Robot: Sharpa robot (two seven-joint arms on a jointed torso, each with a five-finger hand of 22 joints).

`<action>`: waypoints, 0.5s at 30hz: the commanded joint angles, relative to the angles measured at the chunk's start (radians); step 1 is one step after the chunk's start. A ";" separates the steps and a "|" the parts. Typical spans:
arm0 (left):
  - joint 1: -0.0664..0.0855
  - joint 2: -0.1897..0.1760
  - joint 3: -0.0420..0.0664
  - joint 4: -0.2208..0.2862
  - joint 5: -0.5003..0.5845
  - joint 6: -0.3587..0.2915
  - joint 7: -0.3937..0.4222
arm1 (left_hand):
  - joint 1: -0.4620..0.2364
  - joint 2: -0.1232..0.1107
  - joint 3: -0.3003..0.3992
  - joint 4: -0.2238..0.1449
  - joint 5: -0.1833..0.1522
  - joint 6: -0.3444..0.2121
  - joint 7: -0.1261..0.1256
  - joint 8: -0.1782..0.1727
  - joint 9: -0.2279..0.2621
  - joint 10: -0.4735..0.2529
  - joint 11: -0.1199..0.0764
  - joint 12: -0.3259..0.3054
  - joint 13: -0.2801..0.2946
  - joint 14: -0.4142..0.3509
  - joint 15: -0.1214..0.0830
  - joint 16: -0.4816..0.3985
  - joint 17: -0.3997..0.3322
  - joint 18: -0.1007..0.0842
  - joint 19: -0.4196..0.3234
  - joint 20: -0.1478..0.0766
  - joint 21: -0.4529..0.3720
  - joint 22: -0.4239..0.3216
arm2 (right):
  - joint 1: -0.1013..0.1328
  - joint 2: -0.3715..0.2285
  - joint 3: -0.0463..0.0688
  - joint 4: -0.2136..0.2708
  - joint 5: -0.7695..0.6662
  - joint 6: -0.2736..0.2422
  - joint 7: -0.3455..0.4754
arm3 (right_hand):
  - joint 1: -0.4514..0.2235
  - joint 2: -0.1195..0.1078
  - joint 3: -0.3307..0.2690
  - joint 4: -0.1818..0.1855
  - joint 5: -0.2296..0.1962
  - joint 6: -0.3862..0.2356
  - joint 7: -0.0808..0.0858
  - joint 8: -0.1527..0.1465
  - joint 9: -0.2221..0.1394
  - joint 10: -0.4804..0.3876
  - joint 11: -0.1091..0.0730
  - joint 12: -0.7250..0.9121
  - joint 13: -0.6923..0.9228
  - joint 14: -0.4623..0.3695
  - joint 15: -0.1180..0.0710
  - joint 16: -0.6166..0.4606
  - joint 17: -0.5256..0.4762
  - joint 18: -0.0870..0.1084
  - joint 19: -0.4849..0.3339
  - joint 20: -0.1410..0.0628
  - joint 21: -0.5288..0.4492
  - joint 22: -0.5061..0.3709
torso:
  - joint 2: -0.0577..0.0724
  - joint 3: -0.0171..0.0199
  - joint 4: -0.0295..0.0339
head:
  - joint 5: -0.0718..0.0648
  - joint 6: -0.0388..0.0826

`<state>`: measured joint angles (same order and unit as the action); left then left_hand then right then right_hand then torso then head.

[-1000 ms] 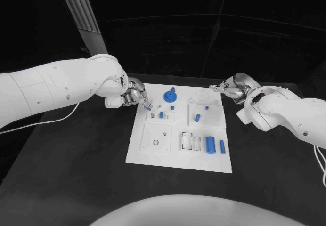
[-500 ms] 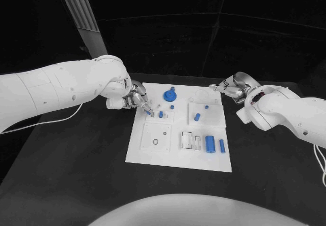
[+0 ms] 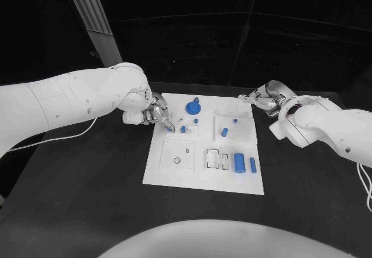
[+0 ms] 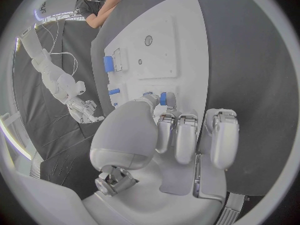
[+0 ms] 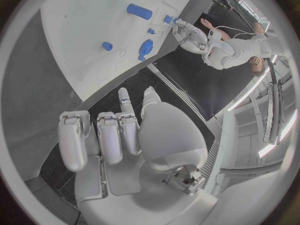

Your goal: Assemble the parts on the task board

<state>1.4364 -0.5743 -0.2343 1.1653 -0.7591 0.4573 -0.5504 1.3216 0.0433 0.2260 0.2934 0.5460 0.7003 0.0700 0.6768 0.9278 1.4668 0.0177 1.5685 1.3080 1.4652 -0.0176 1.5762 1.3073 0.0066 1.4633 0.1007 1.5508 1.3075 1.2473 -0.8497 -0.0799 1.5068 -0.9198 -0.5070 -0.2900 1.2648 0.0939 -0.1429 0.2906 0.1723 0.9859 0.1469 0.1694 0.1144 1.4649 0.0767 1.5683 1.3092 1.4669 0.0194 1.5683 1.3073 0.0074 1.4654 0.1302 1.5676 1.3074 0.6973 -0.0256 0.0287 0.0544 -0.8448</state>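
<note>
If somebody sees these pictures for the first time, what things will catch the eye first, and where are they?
First comes the white task board in the middle of the black table, dotted with small blue parts, the round blue disc near its far edge standing out. Next, the left hand at the board's far left corner pinches a small blue part, while the right hand hangs beyond the far right corner, holding nothing.

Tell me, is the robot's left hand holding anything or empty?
Holding: the left hand pinches a small blue part at its fingertips over the task board.
</note>
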 commanded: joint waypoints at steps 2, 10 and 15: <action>-0.001 0.010 0.000 -0.008 0.004 0.014 -0.023 | -0.001 0.007 0.008 -0.001 -0.002 -0.002 0.003 0.002 -0.001 0.104 -0.003 0.002 0.263 0.106 -0.008 -0.005 0.263 0.005 0.068 -0.007 -0.007 0.248 | 0.002 0.001 0.001 0.002 0.000 0.001 0.005 | 0.002 0.005 -0.006 0.000 0.006 -0.005 0.000 0.004 0.002 0.106 -0.003 0.002 0.262 0.104 -0.004 0.002 0.263 -0.007 0.105 -0.005 0.003 0.263 | 0.000 -0.0004 0.0003 | -0.002 0.000; -0.007 0.027 0.000 -0.019 0.004 0.004 -0.025 | -0.002 0.010 0.016 -0.001 -0.006 -0.007 0.004 0.000 -0.001 0.104 -0.002 0.002 0.263 0.106 -0.007 -0.005 0.263 0.006 0.065 -0.007 -0.010 0.247 | 0.002 0.001 0.001 0.002 0.000 0.001 0.004 | 0.002 0.005 -0.006 0.000 0.006 -0.005 0.000 0.004 0.002 0.106 -0.003 0.002 0.262 0.104 -0.004 0.002 0.263 -0.007 0.105 -0.005 0.003 0.263 | 0.000 -0.0001 0.0008 | -0.003 -0.001; -0.009 0.031 0.000 -0.023 0.003 0.000 -0.026 | -0.002 0.010 0.016 -0.001 -0.006 -0.007 0.004 0.000 -0.001 0.104 -0.002 0.002 0.263 0.106 -0.007 -0.005 0.263 0.006 0.065 -0.007 -0.010 0.247 | 0.002 0.001 0.001 0.002 0.000 0.002 0.004 | 0.002 0.005 -0.006 0.000 0.006 -0.005 0.000 0.004 0.002 0.106 -0.003 0.002 0.262 0.104 -0.004 0.002 0.263 -0.007 0.105 -0.005 0.003 0.263 | 0.000 0.0000 0.0014 | -0.004 -0.003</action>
<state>1.4273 -0.5449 -0.2342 1.1441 -0.7584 0.4568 -0.5590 1.3195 0.0411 0.2380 0.2924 0.5459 0.6985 0.0718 0.6737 0.9255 1.4668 0.0178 1.5685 1.3081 1.4652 -0.0176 1.5762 1.3073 0.0066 1.4633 0.1007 1.5469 1.3075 1.2473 -0.8489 -0.0799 1.5067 -0.9198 -0.5069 -0.2900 1.2648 0.0939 -0.1429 0.2907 0.1723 0.9859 0.1468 0.1694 0.1144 1.4649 0.0767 1.5683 1.3092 1.4669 0.0194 1.5683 1.3073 0.0074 1.4654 0.1301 1.5676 1.3074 0.6969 -0.0259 0.0294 0.0509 -0.8473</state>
